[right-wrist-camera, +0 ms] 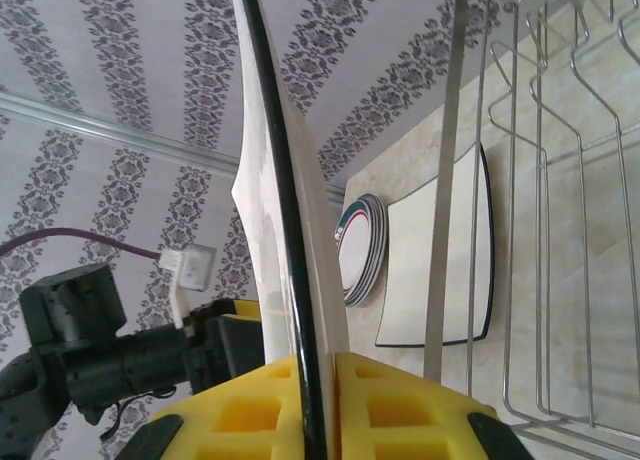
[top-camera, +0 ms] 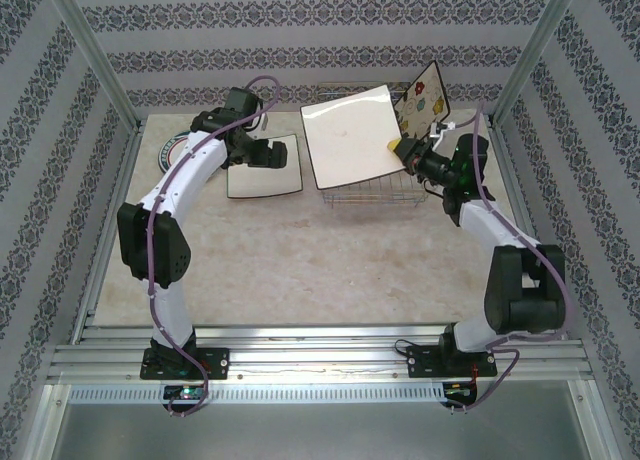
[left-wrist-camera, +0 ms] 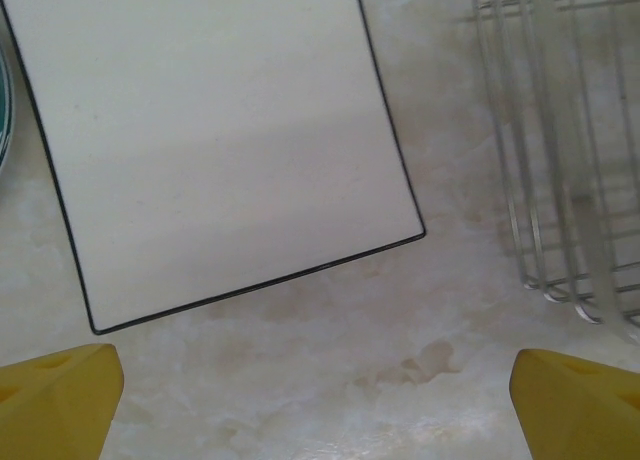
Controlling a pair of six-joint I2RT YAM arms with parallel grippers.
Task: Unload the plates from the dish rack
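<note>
My right gripper (top-camera: 404, 150) is shut on the right edge of a large cream square plate (top-camera: 350, 135) with a dark rim, holding it tilted above the wire dish rack (top-camera: 372, 194). In the right wrist view the plate's dark edge (right-wrist-camera: 285, 210) is pinched between the yellow pads (right-wrist-camera: 400, 410). A flower-print square plate (top-camera: 424, 100) stands in the rack's back right. My left gripper (top-camera: 268, 153) hovers open over another square plate (top-camera: 262, 178) lying flat on the table. That plate (left-wrist-camera: 220, 140) lies just beyond the spread yellow fingers (left-wrist-camera: 60, 400).
A stack of round plates (top-camera: 176, 148) with teal and red rims sits at the back left, beside the flat square plate (right-wrist-camera: 440, 270). The rack's wires (left-wrist-camera: 560, 180) stand right of the left gripper. Patterned walls and metal posts enclose the table.
</note>
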